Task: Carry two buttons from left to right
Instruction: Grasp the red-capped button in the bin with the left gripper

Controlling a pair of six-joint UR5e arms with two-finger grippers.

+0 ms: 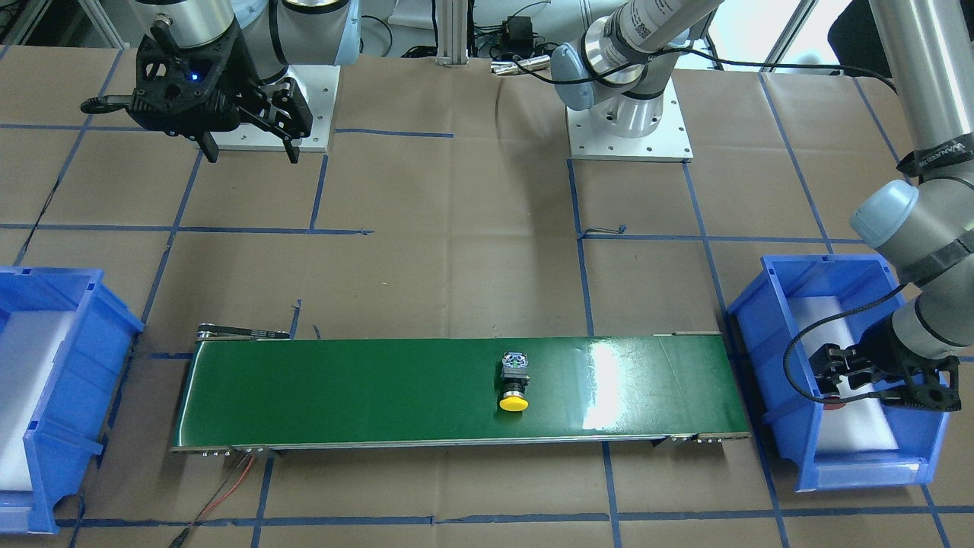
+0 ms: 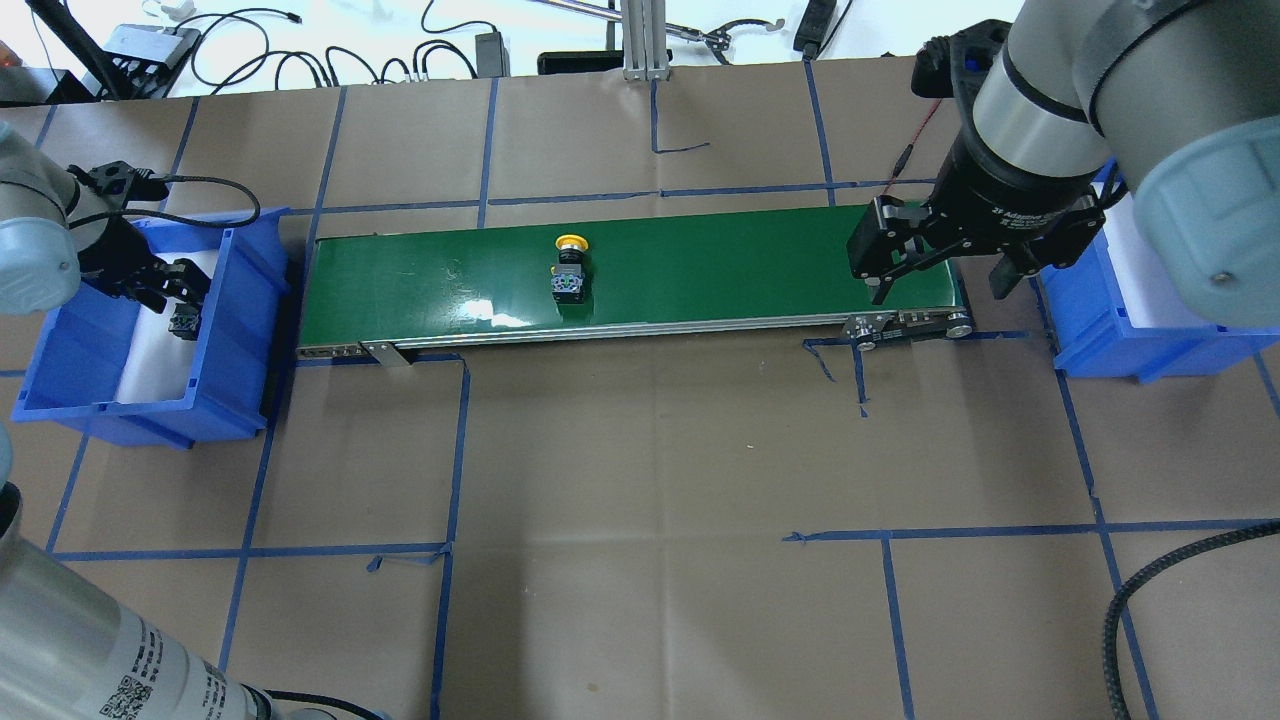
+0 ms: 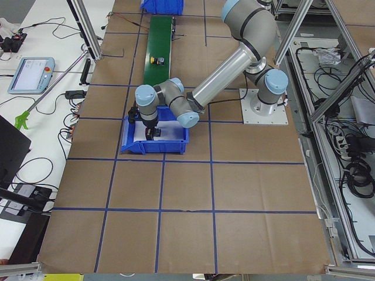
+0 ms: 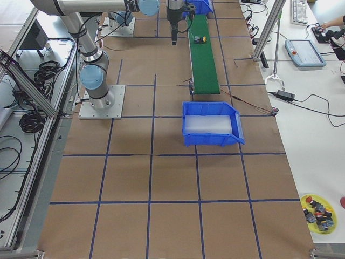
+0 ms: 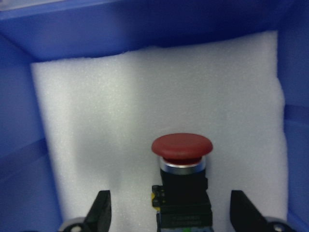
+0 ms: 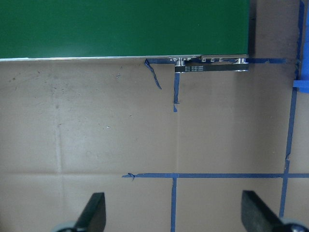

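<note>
Half done at most: the yellow button (image 2: pixel 569 268) is seen mid-frame on the green conveyor (image 2: pixel 720 265). The red button (image 5: pixel 182 164) is straddled (not gripped) by the wide-apart left gripper (image 5: pixel 170 205) in the blue bin (image 5: pixel 159 29). The right gripper (image 2: pixel 937 285) is held spread, upper right.

red button (image 5: pixel 182 147) body cut off at bottom edge, left fingers (image 5: pixel 100 212) likewise cropped
</note>
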